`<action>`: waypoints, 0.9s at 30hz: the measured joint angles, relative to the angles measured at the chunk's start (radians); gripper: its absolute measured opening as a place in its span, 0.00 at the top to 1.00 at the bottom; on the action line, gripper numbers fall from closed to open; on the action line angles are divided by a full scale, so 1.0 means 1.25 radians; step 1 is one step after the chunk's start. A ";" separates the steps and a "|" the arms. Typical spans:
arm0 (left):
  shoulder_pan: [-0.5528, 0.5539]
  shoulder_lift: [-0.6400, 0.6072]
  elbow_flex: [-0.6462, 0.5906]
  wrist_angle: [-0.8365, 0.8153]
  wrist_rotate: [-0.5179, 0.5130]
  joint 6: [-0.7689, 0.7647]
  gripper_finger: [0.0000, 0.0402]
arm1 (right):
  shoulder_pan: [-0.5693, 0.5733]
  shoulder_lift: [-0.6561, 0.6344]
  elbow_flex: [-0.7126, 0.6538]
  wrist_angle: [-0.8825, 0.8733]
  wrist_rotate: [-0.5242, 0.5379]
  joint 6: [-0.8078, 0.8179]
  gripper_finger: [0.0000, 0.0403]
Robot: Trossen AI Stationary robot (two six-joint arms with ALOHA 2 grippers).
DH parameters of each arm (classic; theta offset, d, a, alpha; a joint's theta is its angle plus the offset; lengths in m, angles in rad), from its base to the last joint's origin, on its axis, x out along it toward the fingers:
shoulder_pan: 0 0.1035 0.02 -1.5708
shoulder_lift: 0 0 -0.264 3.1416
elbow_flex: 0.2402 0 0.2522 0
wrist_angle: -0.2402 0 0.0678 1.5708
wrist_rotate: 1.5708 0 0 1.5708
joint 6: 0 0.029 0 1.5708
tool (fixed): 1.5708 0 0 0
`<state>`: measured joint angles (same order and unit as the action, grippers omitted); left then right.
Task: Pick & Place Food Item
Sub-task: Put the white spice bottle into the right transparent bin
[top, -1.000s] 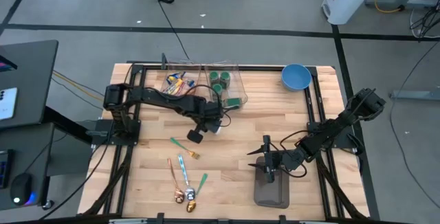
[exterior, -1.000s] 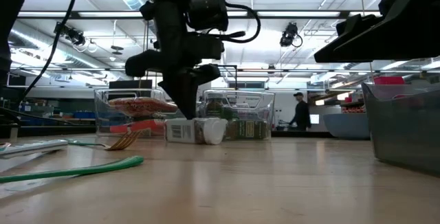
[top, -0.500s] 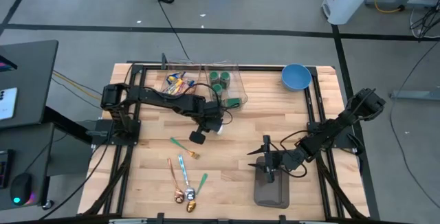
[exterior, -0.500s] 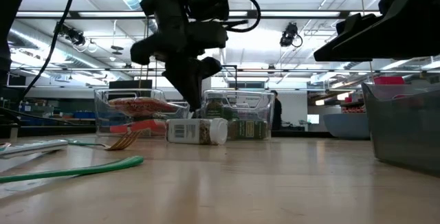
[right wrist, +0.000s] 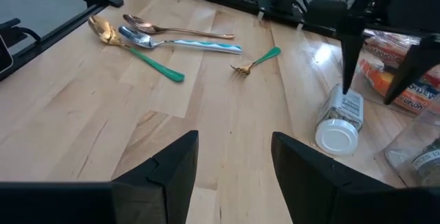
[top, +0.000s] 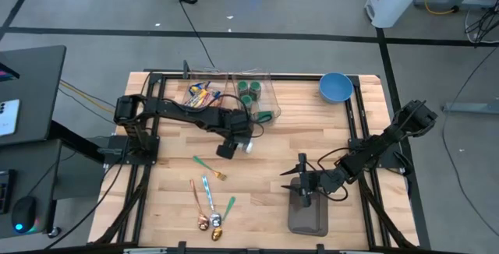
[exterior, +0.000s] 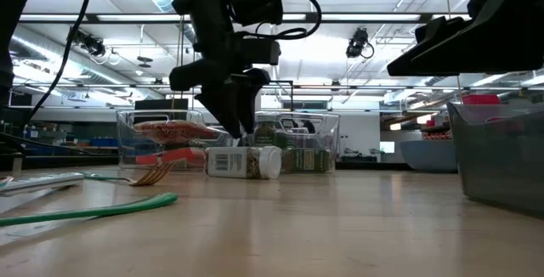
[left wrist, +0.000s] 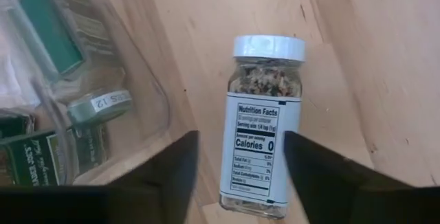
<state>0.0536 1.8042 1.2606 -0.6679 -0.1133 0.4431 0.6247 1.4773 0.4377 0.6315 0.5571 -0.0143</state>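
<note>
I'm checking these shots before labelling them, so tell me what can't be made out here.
- Spice jar: base cut off by the left wrist view's bottom edge.
- Spice jar in the high view: mostly under the left gripper.
- Grey bin: contents hidden behind its wall in the low view; the right gripper overlaps it from above.

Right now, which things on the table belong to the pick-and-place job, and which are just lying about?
Job:
- spice jar, lying on its side
- left gripper, fingers open over it
- clear bins
- grey tub

Lying about:
- spoons
- green fork
- blue bowl
</note>
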 joint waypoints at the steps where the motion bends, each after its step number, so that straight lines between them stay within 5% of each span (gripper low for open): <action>1: 0.000 0.000 0.000 0.004 0.000 -0.007 0.38 | 0.000 0.000 0.000 0.000 0.000 0.000 0.52; 8: 0.012 0.013 0.000 0.017 0.001 -0.018 0.13 | 0.000 0.000 0.000 -0.007 0.000 0.000 0.52; 16: 0.039 0.038 0.000 0.015 0.077 -0.026 0.12 | 0.000 0.000 0.000 -0.013 -0.006 0.002 0.52; 27: 0.024 0.093 0.000 0.016 0.059 -0.029 0.13 | 0.000 0.000 0.000 -0.026 -0.006 0.008 0.52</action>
<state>0.0837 1.9205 1.2606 -0.6482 -0.0390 0.4063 0.6247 1.4773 0.4377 0.5994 0.5496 -0.0040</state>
